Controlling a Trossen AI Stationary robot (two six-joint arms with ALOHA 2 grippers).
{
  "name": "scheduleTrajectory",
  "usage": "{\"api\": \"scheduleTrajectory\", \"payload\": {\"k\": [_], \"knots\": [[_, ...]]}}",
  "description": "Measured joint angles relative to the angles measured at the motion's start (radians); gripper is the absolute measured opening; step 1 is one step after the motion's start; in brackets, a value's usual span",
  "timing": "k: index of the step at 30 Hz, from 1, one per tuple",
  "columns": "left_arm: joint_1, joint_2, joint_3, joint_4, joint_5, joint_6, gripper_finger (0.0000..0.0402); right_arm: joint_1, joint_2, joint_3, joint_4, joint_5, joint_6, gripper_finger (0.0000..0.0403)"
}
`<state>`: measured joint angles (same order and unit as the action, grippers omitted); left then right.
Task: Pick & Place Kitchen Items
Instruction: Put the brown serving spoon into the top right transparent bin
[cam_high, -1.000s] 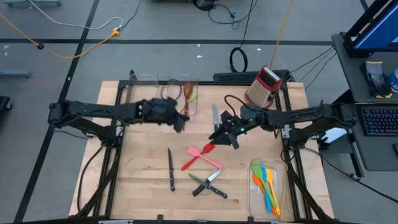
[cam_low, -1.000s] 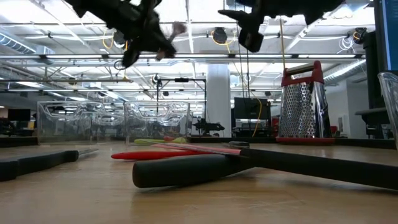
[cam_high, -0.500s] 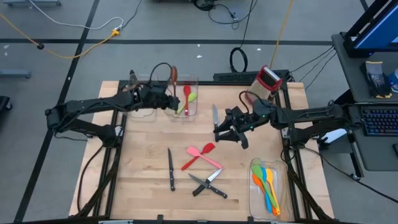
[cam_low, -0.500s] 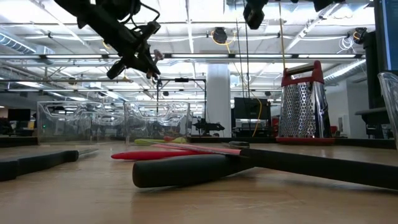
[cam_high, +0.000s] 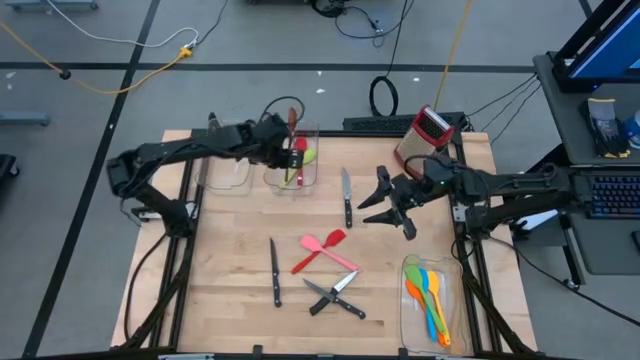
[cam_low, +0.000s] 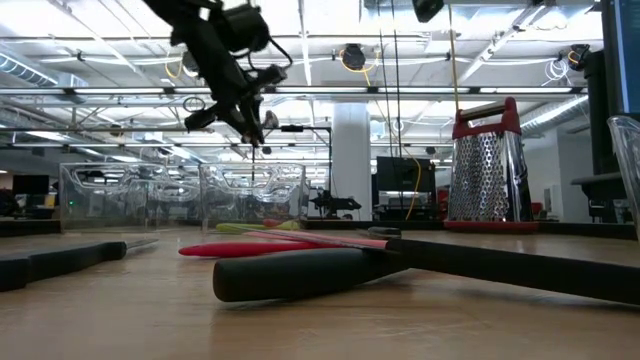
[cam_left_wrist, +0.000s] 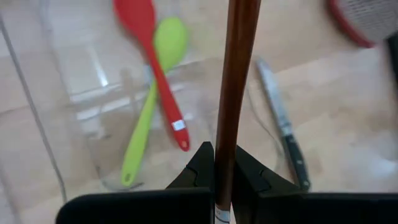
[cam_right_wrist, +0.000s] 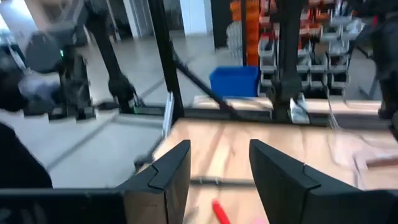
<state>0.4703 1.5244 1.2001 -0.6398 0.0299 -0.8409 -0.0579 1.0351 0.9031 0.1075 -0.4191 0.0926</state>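
Table (cam_high: 230, 290) | left gripper (cam_left_wrist: 222, 167) clamps brown spoon (cam_left_wrist: 235, 93) above bin (cam_high: 312, 135) | right gripper (cam_high: 392, 210) apart, empty

Bare wooden table (cam_high: 220, 270) lies open along the left side and the near edge. At the middle, a black-handled steel knife (cam_high: 275, 272), a crossed pair of black-handled knives (cam_high: 334, 296), and red and pink spatulas (cam_high: 322, 250) crowd the surface. The clear plastic bin at the back (cam_high: 292, 157) and the red box grater (cam_high: 424, 138) block the far edge; another clear bin (cam_high: 432, 300) fills the near right corner.
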Motion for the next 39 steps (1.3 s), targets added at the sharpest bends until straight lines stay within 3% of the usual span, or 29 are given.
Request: {"api": "scheduleTrajectory", "payload": {"k": [7, 13, 27, 39], "knots": [[0.031, 0.141, 0.132, -0.109, 0.035, -0.011, 0.0009, -0.035, -0.087, 0.000, -0.141, 0.003, -0.079, 0.0155], [0.041, 0.195, 0.144, -0.131, 0.071, -0.063, 0.0009, -0.059, -0.137, 0.000, -0.207, 0.003, -0.123, 0.0155], [0.052, 0.217, 0.144, -0.163, 0.013, 0.282, 0.0009, -0.061, -0.162, 0.000, -0.265, 0.000, -0.158, 0.0155], [0.084, 0.235, 0.143, -0.194, 0.003, 0.359, 0.0009, -0.061, -0.162, 0.000, -0.285, -0.001, -0.158, 0.0155]]}}
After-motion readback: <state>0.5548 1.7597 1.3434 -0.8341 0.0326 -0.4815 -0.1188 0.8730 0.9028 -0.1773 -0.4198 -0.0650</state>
